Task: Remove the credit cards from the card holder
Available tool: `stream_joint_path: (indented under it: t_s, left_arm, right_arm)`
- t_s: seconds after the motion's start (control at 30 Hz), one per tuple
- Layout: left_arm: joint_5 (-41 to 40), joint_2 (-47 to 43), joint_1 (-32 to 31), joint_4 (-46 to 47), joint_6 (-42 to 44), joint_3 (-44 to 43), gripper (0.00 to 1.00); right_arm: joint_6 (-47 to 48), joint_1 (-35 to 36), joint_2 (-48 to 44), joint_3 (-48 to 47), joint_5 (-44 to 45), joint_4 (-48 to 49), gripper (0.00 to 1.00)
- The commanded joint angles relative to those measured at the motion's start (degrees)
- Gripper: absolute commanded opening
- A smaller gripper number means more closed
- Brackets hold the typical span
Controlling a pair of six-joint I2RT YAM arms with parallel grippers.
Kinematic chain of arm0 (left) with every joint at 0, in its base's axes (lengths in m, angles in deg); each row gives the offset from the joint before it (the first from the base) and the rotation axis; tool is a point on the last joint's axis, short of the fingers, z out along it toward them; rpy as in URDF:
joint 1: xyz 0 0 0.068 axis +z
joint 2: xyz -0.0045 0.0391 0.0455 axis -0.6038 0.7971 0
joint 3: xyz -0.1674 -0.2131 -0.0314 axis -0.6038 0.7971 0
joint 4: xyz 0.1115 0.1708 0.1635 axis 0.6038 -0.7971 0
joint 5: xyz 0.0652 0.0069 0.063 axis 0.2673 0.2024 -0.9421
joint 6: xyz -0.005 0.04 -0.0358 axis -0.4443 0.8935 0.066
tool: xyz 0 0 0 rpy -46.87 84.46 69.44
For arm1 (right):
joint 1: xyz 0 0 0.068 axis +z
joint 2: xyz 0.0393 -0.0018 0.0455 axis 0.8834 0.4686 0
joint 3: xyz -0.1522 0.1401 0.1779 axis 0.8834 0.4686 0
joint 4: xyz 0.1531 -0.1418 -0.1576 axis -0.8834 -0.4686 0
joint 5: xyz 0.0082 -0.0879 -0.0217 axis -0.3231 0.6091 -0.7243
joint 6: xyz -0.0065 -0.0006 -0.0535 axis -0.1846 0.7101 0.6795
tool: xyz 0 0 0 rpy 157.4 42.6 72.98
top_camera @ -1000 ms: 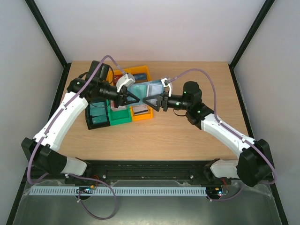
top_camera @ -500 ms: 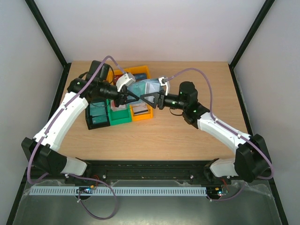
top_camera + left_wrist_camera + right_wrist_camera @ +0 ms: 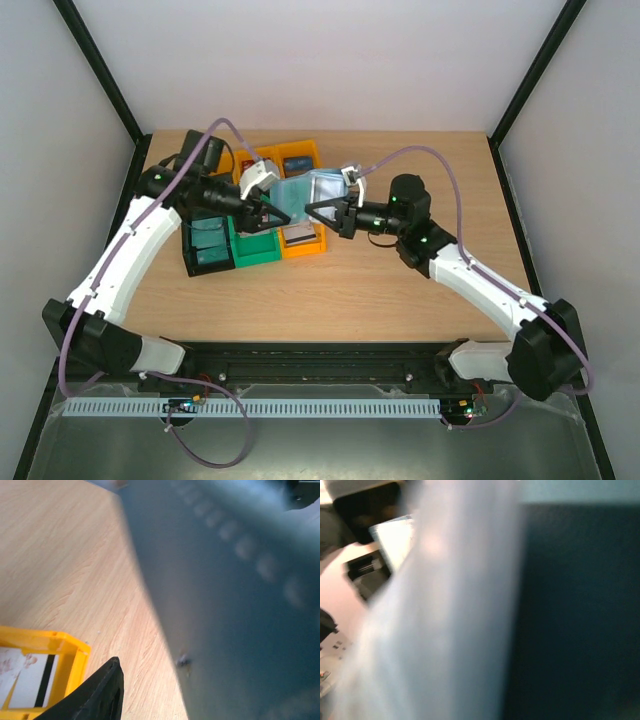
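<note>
Two pincers meet over the table: your left pincer and right pincer flank the card holder, spread open just beyond and between them, above the orange bin. Both wrist views blur, so you cannot tell your left pincer's opening, but your right is nearly closed, most likely on the card holder.
</note>
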Motion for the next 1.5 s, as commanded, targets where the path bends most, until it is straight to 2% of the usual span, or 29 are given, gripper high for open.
stream_joint_path:
  t_s: [0.0, 0.23, 0.4, 0.6, 0.77, 0.83, 1.03, 1.17, 1.23, 1.3, 1.47]
  left_arm:
    - [4.68, -2.89, 4.34, -2.19, 2.61, -1.14, 0.43]
    - [4.9, -2.75, 4.86, -1.63, 1.62, -2.2, 0.38]
    - [8.36, -3.88, 8.34, -5.27, 6.29, -2.91, 0.46]
    - [10.23, -4.18, 8.73, -4.26, 5.05, -1.83, 0.54]
    - [10.0, -3.75, 8.61, -0.73, 0.44, -1.54, 0.55]
    - [10.57, -3.66, 8.25, -1.67, 0.88, -1.56, 0.61]
    - [12.82, -3.97, 8.09, -11.18, 14.21, -3.01, 0.78]
    - [15.55, -4.09, 8.8, -17.91, 22.94, -4.13, 0.84]
    - [16.72, -4.04, 8.92, -19.06, 24.36, -4.49, 0.85]
    - [17.35, -3.93, 8.84, -16.88, 21.29, -4.27, 0.83]
    - [12.74, -3.2, 7.8, -4.95, 4.16, -3.74, 0.77]
  right_arm:
    - [3.78, -0.65, -4.55, -0.77, -6.93, 1.82, 0.02]
    - [3.78, -0.64, -4.61, -1.03, -12.5, 2.13, 0.02]
    - [6.27, -0.64, -5.76, -1.18, -13.55, 0.22, 0.02]
    - [5.83, -0.67, -4.63, -1.99, -14.17, -0.39, 0.02]
    - [5.02, -0.64, -4.37, -2.08, -14.36, 0.25, 0.02]
    - [4.9, -0.64, -4.44, -2.02, -13.42, 0.22, 0.02]
    - [5.69, -0.66, -4.13, -2.57, -10.73, -1.7, 0.02]
    - [6.36, -0.64, -3.76, -3.05, -10.82, -2.8, 0.02]
    - [6.48, -0.64, -3.62, -3.3, -10.89, -3.11, 0.02]
    - [6.41, -0.64, -3.5, -3.45, -11.03, -3.13, 0.02]
    - [5.92, -0.64, -3.41, -3.67, -10.59, -3.36, 0.02]
